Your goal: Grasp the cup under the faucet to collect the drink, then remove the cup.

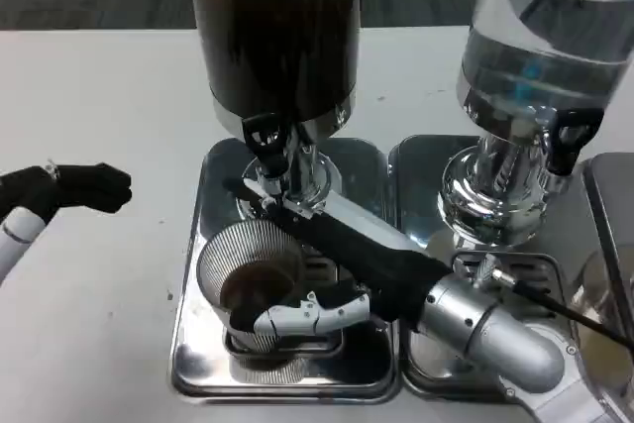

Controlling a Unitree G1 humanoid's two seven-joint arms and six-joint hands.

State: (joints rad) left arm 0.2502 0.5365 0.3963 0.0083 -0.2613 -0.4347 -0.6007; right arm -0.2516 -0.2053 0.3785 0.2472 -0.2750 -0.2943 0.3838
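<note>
— At lower centre of the frame, the ribbed translucent cup (pixel 250 274) sits on the shiny steel drip tray (pixel 198 364) under the black faucet (pixel 265 138) of the dark drink dispenser (pixel 277 27); the right hand (pixel 317 289) grasps it, dark liquid inside.

— So collecting is under way?

— I judge so. Next: lift it clear without tipping. The left hand (pixel 84 187) moves clenched above the white desk (pixel 99 96) at left.

Ribbed clear plastic cup (pixel 241 257); glossy chrome drip tray (pixel 193 359); matt white table (pixel 99 126).
</note>
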